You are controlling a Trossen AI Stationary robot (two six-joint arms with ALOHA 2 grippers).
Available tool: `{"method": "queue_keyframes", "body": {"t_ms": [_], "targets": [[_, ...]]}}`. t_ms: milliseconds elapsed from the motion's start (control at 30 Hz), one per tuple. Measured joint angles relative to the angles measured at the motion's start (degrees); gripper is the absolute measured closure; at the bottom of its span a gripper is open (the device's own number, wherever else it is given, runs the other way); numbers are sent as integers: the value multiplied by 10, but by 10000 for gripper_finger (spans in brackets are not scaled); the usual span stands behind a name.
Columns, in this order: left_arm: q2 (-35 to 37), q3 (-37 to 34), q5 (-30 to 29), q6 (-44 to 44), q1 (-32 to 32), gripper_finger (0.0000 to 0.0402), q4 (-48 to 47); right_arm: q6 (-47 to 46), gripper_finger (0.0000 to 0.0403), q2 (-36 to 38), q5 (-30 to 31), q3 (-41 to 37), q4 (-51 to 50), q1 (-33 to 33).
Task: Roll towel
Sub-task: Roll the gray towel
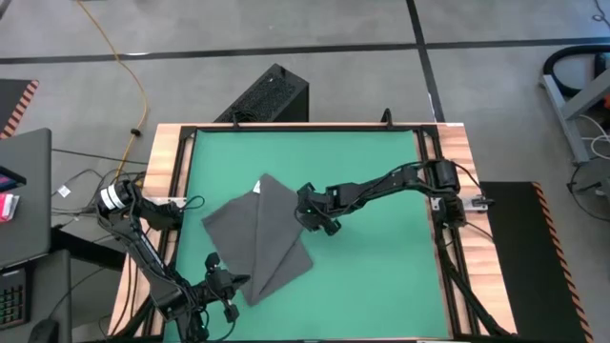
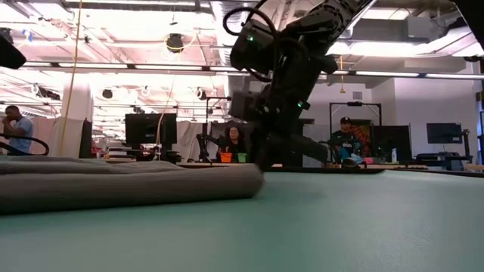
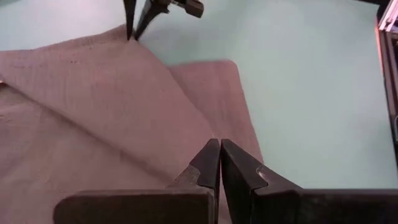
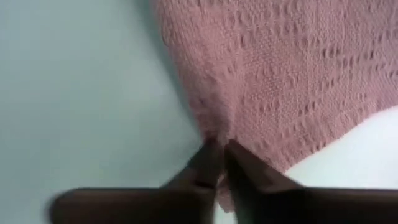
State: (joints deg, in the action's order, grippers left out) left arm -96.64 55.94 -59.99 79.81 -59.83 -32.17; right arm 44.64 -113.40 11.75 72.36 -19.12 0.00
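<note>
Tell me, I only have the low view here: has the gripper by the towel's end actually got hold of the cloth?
Observer: Yes. The right wrist view shows the right gripper closed on the towel's edge.
Operator: Where on the towel is that?
Observer: From above, the right gripper is at the towel's right edge, where the upper folded layer ends.
Operator: And the other arm?
Observer: The left gripper is shut, poised over the towel's near corner, holding nothing.
</note>
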Motion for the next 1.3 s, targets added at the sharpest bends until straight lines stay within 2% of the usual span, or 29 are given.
{"method": "queue_keyframes", "body": {"t_ms": [33,100,367,600,700,800,967,1133,1300], "targets": [[0,0,0,0,0,400,0,2,374,0,9,0,0,3],[0,0,2,0,0,400,0,5,388,0,27,2,-2,10],[0,0,1,0,3,400,1,8,396,1,41,57,15,41],[0,0,14,0,6,400,2,27,396,1,30,114,67,38],[0,0,24,0,6,400,9,26,396,-4,1,136,92,28],[0,0,28,-1,6,400,23,20,396,-28,-28,166,93,19],[0,0,29,-1,3,400,34,36,397,-98,-42,244,84,20],[0,7,28,-1,-11,400,34,55,398,-158,-44,345,50,33],[0,28,32,-3,-29,400,29,79,397,-199,-45,415,28,32]]}}
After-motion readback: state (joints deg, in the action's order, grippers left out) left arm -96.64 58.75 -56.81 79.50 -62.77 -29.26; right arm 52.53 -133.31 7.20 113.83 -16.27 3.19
